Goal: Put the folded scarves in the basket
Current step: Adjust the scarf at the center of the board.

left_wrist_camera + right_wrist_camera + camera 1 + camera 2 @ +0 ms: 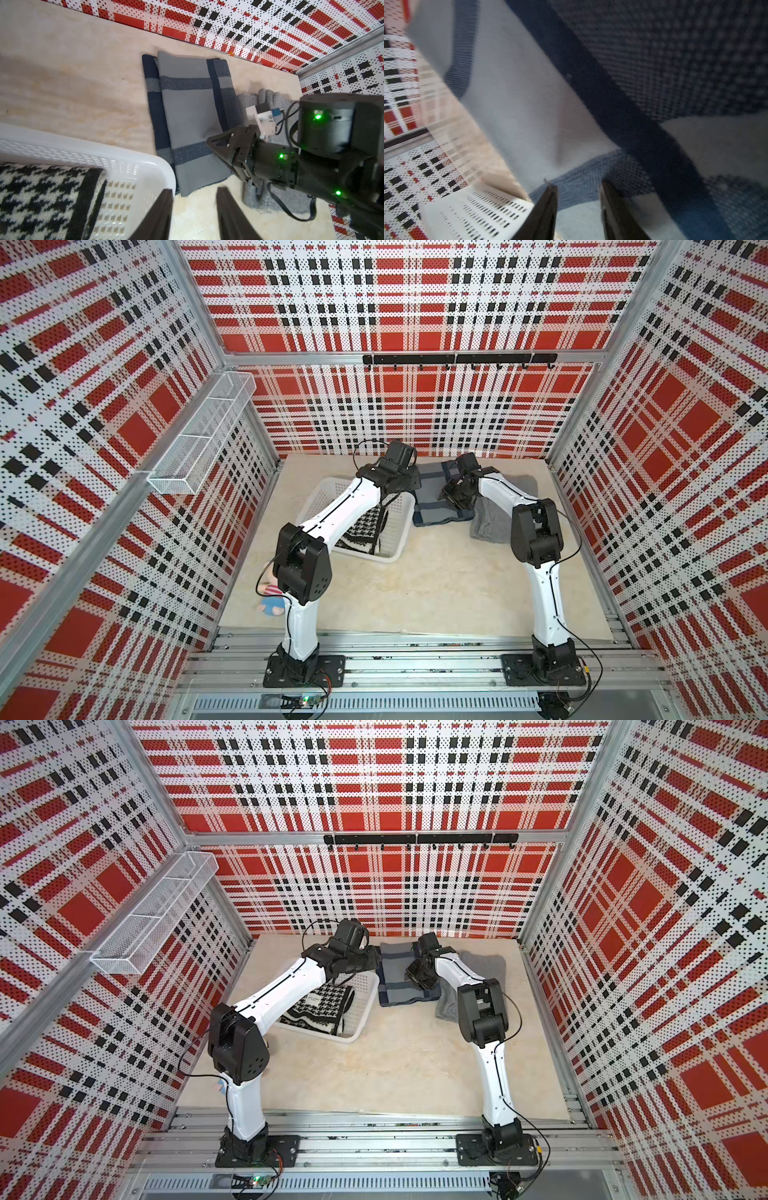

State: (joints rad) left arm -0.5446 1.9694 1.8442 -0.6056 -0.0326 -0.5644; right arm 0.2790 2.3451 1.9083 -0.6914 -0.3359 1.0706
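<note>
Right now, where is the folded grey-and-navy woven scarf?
In both top views the scarf lies far back on the table, right of the white plastic lattice basket, left of a grey knit cloth.

Item 1: folded scarf (432,506), grey with navy bands and edges. I have it lying flat on the worktop (436,593), just beside the basket, my right claw (578,185) at its surface.
Item 2: basket (406,526), white perforated plastic, rectangular, upright, holding a folded black-and-white houndstooth scarf (365,531).
</note>
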